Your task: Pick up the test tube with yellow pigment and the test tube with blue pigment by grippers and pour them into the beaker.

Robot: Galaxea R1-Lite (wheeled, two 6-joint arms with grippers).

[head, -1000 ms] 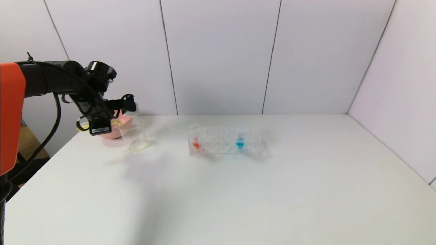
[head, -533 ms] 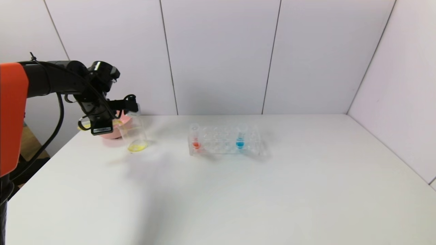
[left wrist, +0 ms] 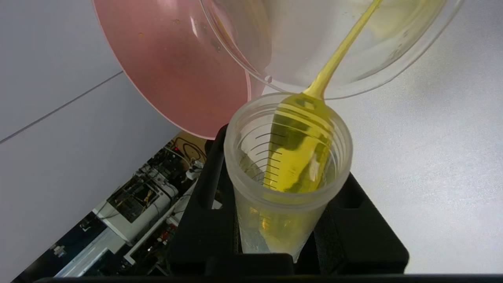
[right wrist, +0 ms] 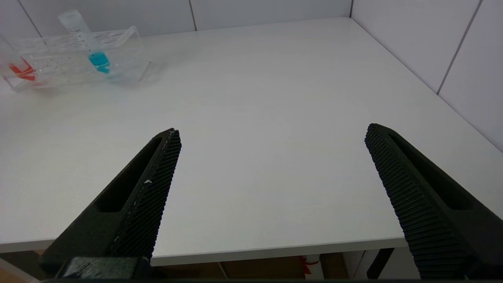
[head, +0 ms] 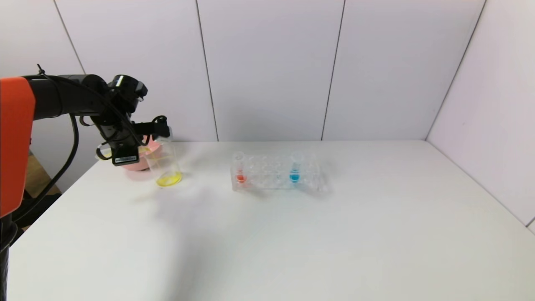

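White panelled walls close in the back and right side of a white counter (head: 292, 234), with the head view looking down across it. At the far left corner the left hand (head: 161, 133) hangs over the beaker (head: 166, 165), pinched tight on the test tube with yellow pigment (left wrist: 289, 173), which is tipped mouth-first toward the beaker's rim. Yellow liquid lies in the beaker's bottom. Just behind the beaker, touching or nearly so, sits a pink bowl (head: 144, 161).

Only the left wrist view shows the pour itself: a thin yellow stream runs from the tube's lip into the beaker, the black fingers (left wrist: 204, 220) press on both sides of the tube, and the bowl's pink wall shows beside the beaker. From the head view the tube is mostly hidden by the hand.

Near the middle of the counter stands a clear tube rack (head: 276, 173), well apart from the beaker. The test tube with blue pigment (head: 295, 169) stands upright toward the rack's right end, a tube with red-orange colour (head: 240, 169) at its left end.

The right hand (right wrist: 271, 169) appears in its own wrist view alone, fingers spread wide and holding nothing, low at the counter's near edge with the rack far ahead. Bare counter lies open from the rack to the right wall and to the near edge.
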